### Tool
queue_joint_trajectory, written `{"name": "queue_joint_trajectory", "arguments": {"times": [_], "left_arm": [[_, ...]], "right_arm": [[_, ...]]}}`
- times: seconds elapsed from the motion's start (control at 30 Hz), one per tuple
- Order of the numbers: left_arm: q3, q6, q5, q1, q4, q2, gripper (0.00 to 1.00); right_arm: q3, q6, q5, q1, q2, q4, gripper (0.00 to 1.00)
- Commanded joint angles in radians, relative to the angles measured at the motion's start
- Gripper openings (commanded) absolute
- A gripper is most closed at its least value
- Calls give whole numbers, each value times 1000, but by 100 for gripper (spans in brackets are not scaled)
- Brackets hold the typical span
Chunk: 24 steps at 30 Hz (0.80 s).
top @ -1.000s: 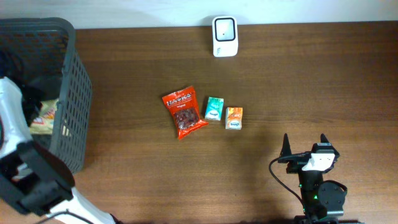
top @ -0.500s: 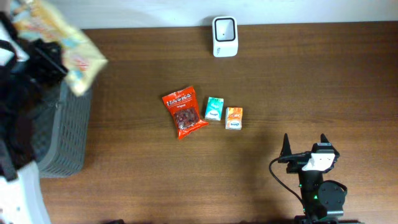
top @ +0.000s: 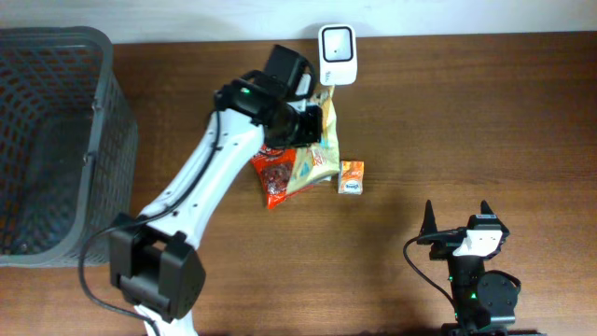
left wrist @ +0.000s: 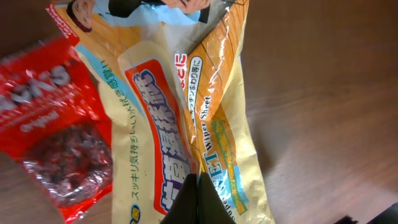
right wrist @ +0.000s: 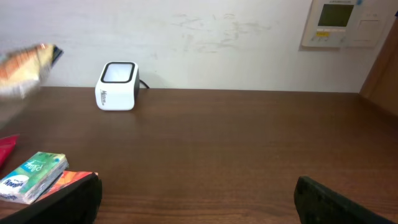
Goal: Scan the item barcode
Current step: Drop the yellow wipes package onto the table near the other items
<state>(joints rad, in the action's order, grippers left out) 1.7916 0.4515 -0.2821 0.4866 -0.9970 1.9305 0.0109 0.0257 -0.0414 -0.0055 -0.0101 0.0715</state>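
My left gripper (top: 312, 119) is shut on a yellow wipe-sheet packet (top: 317, 154), which hangs just in front of the white barcode scanner (top: 336, 42) at the table's back edge. In the left wrist view the closed fingertips (left wrist: 199, 196) pinch the packet (left wrist: 186, 118) at its lower end, over the red snack bag (left wrist: 56, 143). The right wrist view catches the packet (right wrist: 25, 68) blurred at the left, left of the scanner (right wrist: 117, 86). My right gripper (top: 457, 224) stands open near the front right, nothing between its fingers (right wrist: 68, 199).
A red snack bag (top: 273, 177) and a small orange pack (top: 351, 177) lie mid-table; a teal pack (right wrist: 34, 176) lies beside the orange one (right wrist: 71, 179). A grey mesh basket (top: 56, 140) stands at the left edge.
The left arm has swung from the basket at the far left to the middle of the table, carrying the yellow packet up to the scanner. The right arm has not moved.
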Motion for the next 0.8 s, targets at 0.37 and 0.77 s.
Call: {"name": "queue_joint_trajectory", "arguments": {"times": [0.37, 0.77], "left_arm": [[388, -143, 93, -60, -380, -105, 82], [552, -60, 492, -381, -666, -405, 99]], "right_arm": [[-5, -8, -13, 5, 6, 7, 98], [-5, -8, -13, 5, 6, 7, 98]]}}
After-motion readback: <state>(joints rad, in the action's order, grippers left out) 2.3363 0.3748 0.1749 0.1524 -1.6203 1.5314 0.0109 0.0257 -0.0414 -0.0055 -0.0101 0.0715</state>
